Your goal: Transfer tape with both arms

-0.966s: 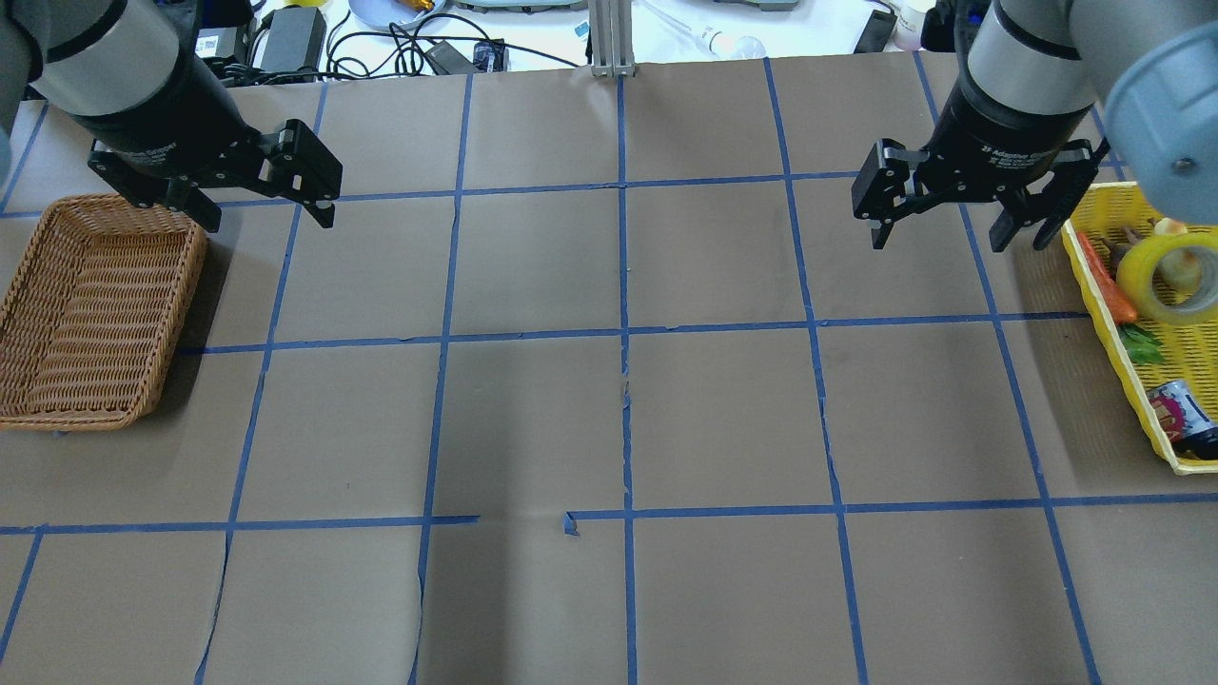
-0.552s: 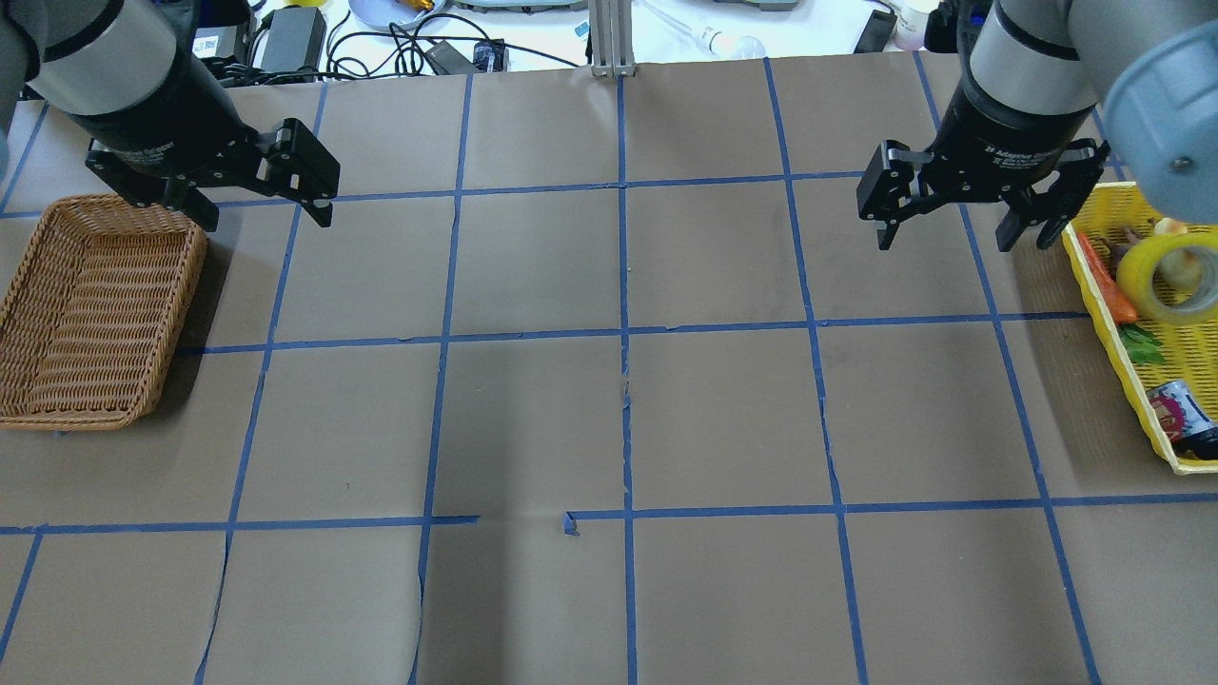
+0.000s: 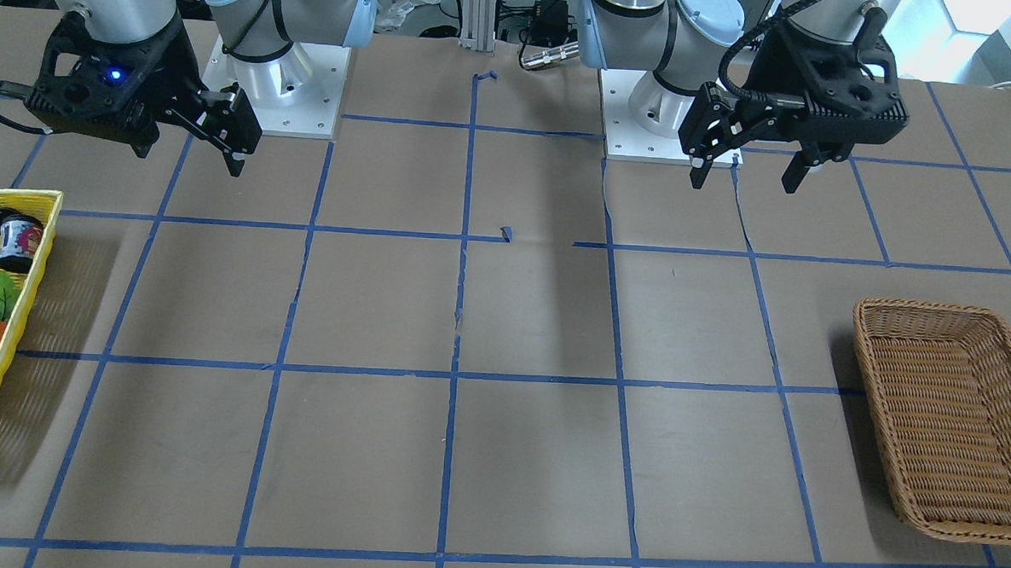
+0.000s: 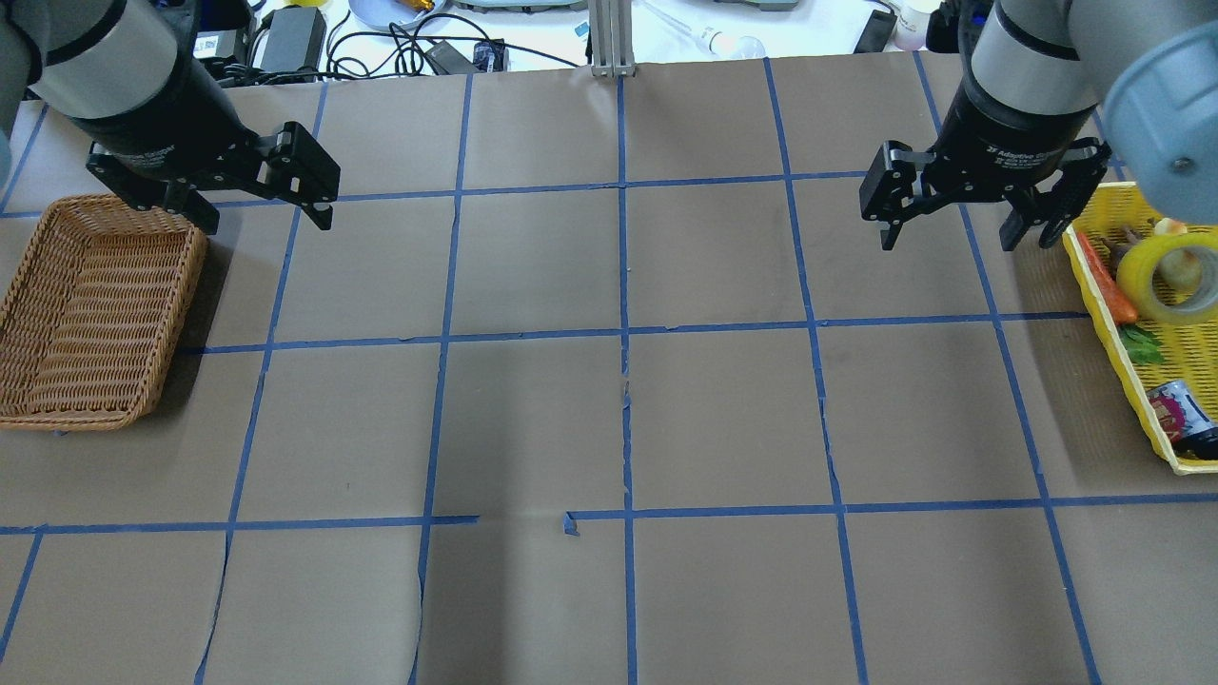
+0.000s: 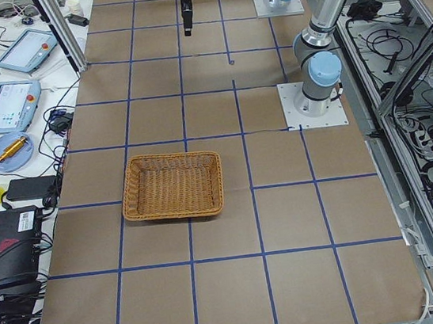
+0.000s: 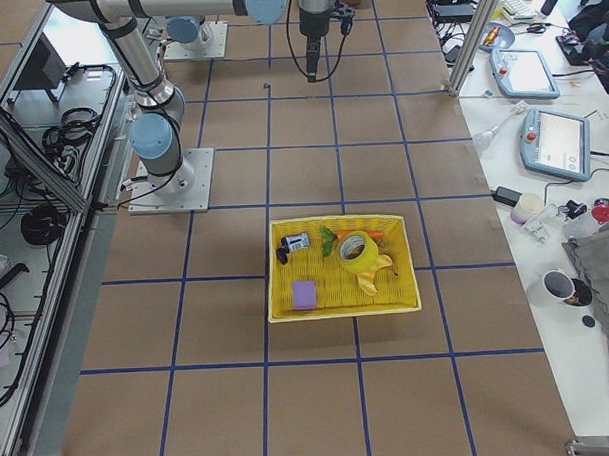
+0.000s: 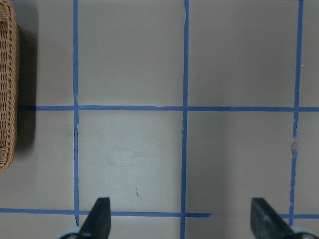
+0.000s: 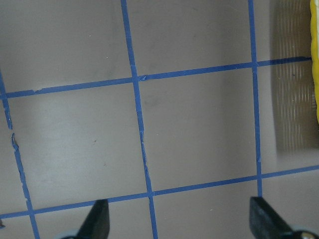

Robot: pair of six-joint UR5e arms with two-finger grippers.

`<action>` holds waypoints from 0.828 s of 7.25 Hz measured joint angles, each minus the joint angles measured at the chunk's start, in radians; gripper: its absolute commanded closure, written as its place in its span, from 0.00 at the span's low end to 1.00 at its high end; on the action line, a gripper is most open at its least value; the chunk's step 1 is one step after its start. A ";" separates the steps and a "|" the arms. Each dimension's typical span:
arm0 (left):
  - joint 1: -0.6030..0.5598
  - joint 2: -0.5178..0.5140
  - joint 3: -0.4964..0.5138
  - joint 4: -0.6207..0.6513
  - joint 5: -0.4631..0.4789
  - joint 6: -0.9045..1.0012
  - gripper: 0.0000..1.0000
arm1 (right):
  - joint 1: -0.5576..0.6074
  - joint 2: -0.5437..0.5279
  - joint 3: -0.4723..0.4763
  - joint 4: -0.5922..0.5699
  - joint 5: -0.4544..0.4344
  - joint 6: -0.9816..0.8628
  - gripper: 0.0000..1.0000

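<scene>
Right claw (image 4: 947, 236) hangs wide open and empty over the bench (image 4: 533, 428), the tape (image 4: 1138, 278) in the tray (image 6: 347, 312) just outboard of it; advise straddling one wall of the ring, clear of neighbouring items; left claw (image 4: 265, 221) likewise open, empty.

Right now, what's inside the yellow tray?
In the yellow tray: the tape, a carrot, a small can, a purple block. A yellow item lies partly under the tape; its covered part is hidden, so I cannot identify it.
</scene>
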State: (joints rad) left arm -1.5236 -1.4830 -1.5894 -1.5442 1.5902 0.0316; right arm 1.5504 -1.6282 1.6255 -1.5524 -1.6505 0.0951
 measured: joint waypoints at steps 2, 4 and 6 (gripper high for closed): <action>0.000 0.001 -0.001 0.000 -0.001 0.000 0.00 | -0.003 0.001 0.003 0.000 -0.001 -0.002 0.00; 0.001 0.000 0.001 0.001 -0.003 0.000 0.00 | -0.010 0.003 0.004 -0.004 -0.003 -0.012 0.00; 0.003 0.001 0.000 0.003 -0.005 0.001 0.00 | -0.025 0.005 0.004 -0.012 -0.003 -0.039 0.00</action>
State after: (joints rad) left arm -1.5205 -1.4824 -1.5890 -1.5407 1.5853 0.0322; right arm 1.5255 -1.6230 1.6295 -1.5645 -1.6536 0.0561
